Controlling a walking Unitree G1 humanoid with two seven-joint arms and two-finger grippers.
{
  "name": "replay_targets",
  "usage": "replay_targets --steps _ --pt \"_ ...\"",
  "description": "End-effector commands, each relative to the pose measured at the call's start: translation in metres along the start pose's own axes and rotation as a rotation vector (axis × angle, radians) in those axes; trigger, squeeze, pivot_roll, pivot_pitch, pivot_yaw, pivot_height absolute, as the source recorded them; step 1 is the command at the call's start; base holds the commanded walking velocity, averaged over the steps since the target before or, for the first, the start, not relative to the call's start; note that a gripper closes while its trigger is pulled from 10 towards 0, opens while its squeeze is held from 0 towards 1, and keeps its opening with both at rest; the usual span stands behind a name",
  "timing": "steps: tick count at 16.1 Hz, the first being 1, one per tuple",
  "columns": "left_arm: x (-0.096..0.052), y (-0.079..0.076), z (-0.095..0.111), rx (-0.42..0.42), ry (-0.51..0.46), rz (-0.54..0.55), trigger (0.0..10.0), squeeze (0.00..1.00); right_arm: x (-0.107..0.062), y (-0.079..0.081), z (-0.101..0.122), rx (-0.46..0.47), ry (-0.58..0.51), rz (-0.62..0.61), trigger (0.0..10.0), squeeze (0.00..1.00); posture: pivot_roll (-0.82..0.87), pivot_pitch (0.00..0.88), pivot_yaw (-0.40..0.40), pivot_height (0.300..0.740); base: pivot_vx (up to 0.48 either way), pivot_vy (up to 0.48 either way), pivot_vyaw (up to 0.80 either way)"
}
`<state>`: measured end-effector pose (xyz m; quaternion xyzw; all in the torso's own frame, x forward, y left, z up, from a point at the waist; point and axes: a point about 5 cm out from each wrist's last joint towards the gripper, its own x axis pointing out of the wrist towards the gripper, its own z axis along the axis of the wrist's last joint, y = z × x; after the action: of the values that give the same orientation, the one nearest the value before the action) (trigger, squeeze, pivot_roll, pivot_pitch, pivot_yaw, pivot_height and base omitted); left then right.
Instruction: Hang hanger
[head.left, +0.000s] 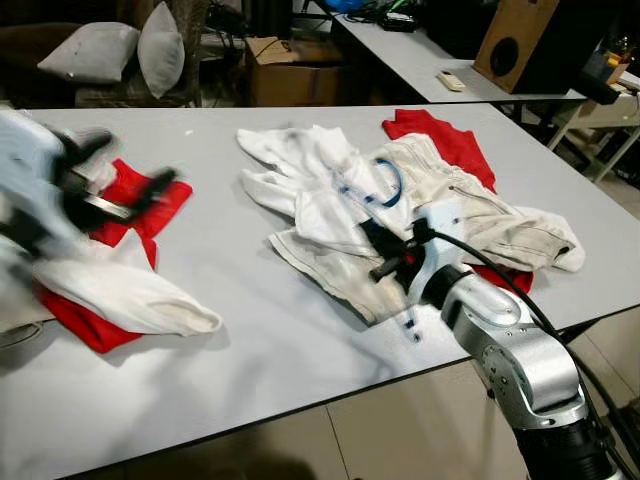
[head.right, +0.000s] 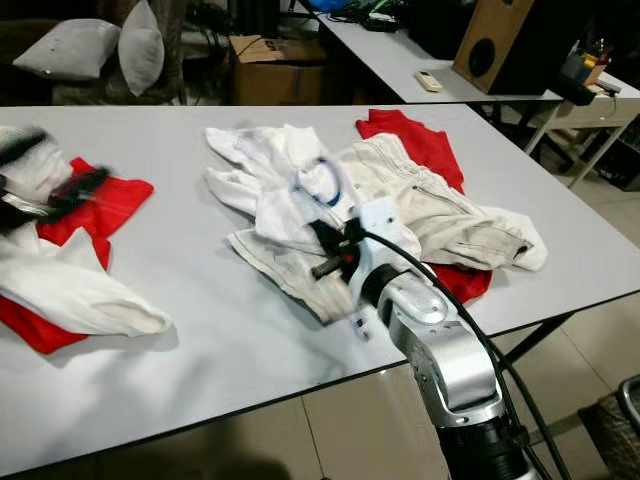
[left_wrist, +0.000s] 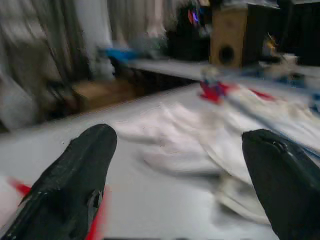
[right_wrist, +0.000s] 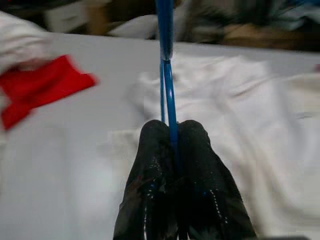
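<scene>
Right gripper (right_wrist: 172, 137) clenched on the thin blue wire hanger (right_wrist: 166, 75), black fingers (right_wrist: 200, 150) pinched tight with the two blue rods running up from between them. Seen from the head, hanger's blue hook (head.left: 390, 180) curling over the heap of white and cream garments (head.left: 330, 200) in the middle of the pale grey tabletop (head.left: 260, 330), rest of the frame held in the air above the cloth. Probably light and fairly stiff, but thin and smooth, so likely to twist or slip between the pads if swung fast. Grip on the paired rods looks sound for lifting; better kept close to the hook so that the hook end stays steerable toward a rail. Risk of fabric snagging on the frame and riding up with it.

Red cloth (head.left: 440, 135) lying under the far side of the heap. Left gripper (head.left: 115, 195) blurred, hovering over another red and white bundle (head.left: 120, 290) at the near-left of the tabletop, fingers (left_wrist: 75, 175) spread wide with nothing between them.
</scene>
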<state>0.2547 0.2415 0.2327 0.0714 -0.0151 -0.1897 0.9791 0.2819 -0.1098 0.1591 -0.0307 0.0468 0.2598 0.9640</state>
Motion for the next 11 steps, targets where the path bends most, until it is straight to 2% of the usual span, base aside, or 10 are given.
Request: replay_targets --steps 1,3,5,6,8,10,11 --pt "0.006 -0.013 -0.006 -0.009 -0.013 0.042 10.0 0.43 -0.004 -0.010 0.001 -0.057 0.005 -0.094 10.0 0.00 0.19 0.016 -0.100 0.740 0.000 0.000 0.00" --pt "0.020 -0.051 -0.027 -0.040 0.020 0.061 10.0 0.44 -0.018 -0.013 -0.005 -0.065 0.031 -0.167 10.0 0.00 0.14 0.005 -0.091 0.740 0.000 -0.277 0.00" --pt "0.029 -0.072 -0.036 -0.063 0.012 0.056 10.0 0.44 -0.030 -0.014 -0.004 -0.033 -0.011 -0.237 10.0 0.00 0.11 0.001 -0.074 0.740 0.000 -0.388 0.00" --pt "0.037 -0.082 -0.047 -0.096 0.018 0.079 10.0 0.44 -0.039 -0.015 -0.005 -0.062 -0.026 -0.293 10.0 0.00 0.08 0.008 -0.045 0.740 0.000 -0.386 0.00" --pt "0.042 -0.093 -0.063 -0.105 0.052 0.114 10.0 0.45 -0.051 -0.019 -0.006 -0.162 -0.011 -0.364 10.0 0.00 0.04 0.012 -0.028 0.740 0.000 -0.390 0.00" --pt "0.046 -0.099 -0.060 -0.117 0.032 0.131 10.0 0.44 -0.061 -0.025 -0.004 -0.125 -0.012 -0.388 10.0 0.00 0.02 0.025 -0.037 0.740 0.000 -0.390 0.00" --pt "0.046 -0.099 -0.060 -0.117 0.032 0.131 10.0 0.44 -0.061 -0.025 -0.004 -0.125 -0.012 -0.388 10.0 0.00 0.02 0.025 -0.037 0.740 0.000 -0.390 0.00"
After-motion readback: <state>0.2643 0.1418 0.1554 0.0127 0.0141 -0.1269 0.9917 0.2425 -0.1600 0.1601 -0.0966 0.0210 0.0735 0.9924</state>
